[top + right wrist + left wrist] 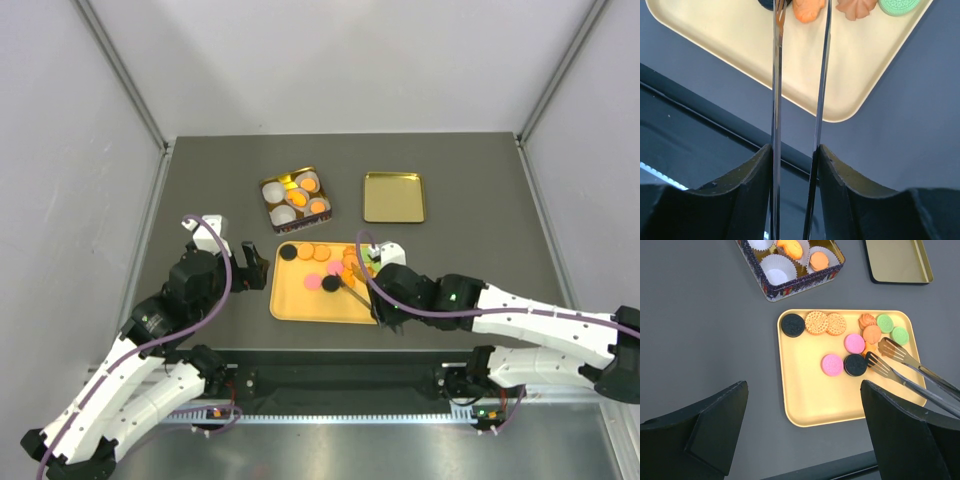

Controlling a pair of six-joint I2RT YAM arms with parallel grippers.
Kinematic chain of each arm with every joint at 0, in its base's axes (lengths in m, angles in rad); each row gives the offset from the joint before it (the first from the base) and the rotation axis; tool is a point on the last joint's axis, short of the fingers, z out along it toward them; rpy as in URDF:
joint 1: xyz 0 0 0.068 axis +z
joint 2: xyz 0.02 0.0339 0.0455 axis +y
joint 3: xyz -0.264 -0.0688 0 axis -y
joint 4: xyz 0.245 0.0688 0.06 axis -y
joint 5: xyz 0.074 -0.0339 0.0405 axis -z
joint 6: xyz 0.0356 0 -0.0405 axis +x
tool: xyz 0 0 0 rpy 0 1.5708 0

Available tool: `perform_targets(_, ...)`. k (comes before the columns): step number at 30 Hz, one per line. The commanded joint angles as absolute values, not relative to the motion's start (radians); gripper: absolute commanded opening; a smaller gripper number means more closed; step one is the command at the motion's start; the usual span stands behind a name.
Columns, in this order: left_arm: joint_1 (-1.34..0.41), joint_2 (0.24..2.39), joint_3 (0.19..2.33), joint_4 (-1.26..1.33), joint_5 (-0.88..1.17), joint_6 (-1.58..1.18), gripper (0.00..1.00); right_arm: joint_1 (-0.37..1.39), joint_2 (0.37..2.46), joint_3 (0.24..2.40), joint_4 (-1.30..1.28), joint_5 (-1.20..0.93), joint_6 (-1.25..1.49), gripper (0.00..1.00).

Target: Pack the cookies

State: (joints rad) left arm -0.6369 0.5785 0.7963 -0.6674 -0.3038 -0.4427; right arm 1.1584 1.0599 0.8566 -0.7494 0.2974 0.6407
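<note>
The cookies lie on a yellow tray (300, 302), also in the left wrist view (812, 395): two black (792, 325), two pink (832, 365), two green (885, 323) and several orange (816, 322). My right gripper (385, 300) (795, 150) is shut on metal tongs (888, 349) (776, 75), whose open tips sit over the tray's right side, next to a black cookie (856, 365) and around a small orange one (807, 11). My left gripper (248, 265) (804, 384) is open and empty, above the table by the tray's left side.
A square tin (295, 196) (800, 286) behind the tray holds white paper cups, some with orange cookies in them. Its gold lid (393, 196) (897, 260) lies flat to the right of it. Grey walls enclose the dark table.
</note>
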Motion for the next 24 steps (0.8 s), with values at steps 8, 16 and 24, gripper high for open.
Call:
perform_targets(8,-0.640,0.571,0.798,-0.653,-0.298,-0.439,0.99,1.187,1.034,0.845,-0.756,0.337,0.667,0.40)
perform_targets(16,-0.640,0.572,0.798,-0.653,-0.299,-0.439,0.99,1.187,1.008,0.834,-0.770,0.345,0.675,0.40)
perform_targets(24,-0.640,0.571,0.798,-0.653,-0.302,-0.439,0.99,1.187,1.037,0.847,-0.765,0.328,0.655,0.40)
